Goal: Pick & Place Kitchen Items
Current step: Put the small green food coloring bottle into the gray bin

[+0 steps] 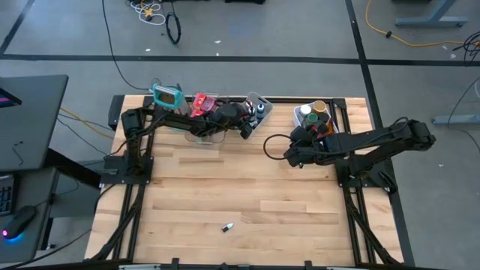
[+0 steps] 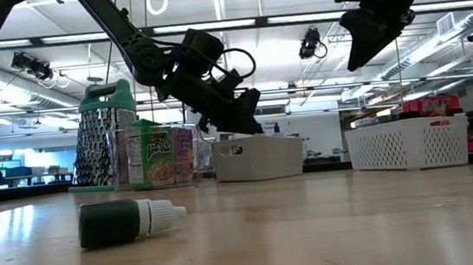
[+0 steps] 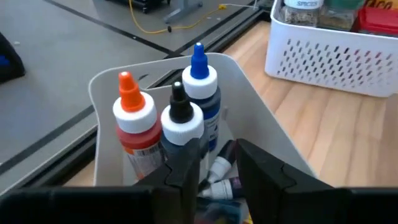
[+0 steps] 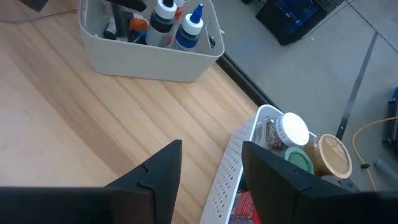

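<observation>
A grey bin (image 3: 249, 93) at the table's far edge holds three upright little bottles: orange-capped (image 3: 134, 124), black-capped (image 3: 180, 118) and blue-capped (image 3: 202, 87). My left gripper (image 3: 217, 155) hangs open over the bin's inside. Its fingers stand on either side of a small white-capped bottle (image 3: 219, 177) that lies on the bin's floor. My right gripper (image 4: 211, 171) waits open above bare table beside the white basket (image 4: 239, 155), nothing between its fingers. A dark green bottle (image 2: 128, 221) lies on its side near the table's front edge (image 1: 227, 226).
A teal-framed grater (image 2: 102, 137) and a clear bin with packets (image 1: 201, 105) stand left of the grey bin. The white basket (image 1: 315, 112) holds lidded jars (image 4: 292, 130). Bare wood spreads across the table's middle and front.
</observation>
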`<state>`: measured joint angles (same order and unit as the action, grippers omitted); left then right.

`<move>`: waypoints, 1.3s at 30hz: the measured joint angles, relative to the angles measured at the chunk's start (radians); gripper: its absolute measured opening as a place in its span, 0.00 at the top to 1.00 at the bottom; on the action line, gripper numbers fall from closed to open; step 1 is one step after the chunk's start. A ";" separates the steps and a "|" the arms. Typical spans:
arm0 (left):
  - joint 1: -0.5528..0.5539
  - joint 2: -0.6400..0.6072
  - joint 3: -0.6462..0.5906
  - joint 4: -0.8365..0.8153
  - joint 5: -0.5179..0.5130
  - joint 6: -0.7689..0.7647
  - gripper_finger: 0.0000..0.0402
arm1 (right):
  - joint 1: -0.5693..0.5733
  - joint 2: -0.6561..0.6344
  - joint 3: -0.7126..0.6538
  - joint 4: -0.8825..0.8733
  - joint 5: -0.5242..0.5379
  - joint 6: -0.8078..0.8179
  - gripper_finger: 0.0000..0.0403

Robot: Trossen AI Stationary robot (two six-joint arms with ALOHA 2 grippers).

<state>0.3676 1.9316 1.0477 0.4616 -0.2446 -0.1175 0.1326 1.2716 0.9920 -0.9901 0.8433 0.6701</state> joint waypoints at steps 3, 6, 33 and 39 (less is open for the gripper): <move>-0.002 0.000 0.000 0.002 -0.003 0.001 0.68 | 0.000 0.000 0.000 0.003 -0.001 0.000 0.56; -0.012 -0.012 0.000 -0.003 0.007 -0.024 0.63 | 0.000 0.000 0.000 0.005 0.000 0.000 0.56; -0.715 -0.274 -0.007 -0.612 -0.088 -0.486 0.60 | 0.000 0.000 0.000 0.066 0.005 -0.049 0.56; -0.893 -0.199 -0.005 -0.550 -0.233 -0.660 0.60 | 0.000 0.000 0.000 0.131 0.004 -0.112 0.56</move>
<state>-0.5253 1.7329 1.0432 -0.0880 -0.4778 -0.7773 0.1326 1.2720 0.9920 -0.8588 0.8471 0.5585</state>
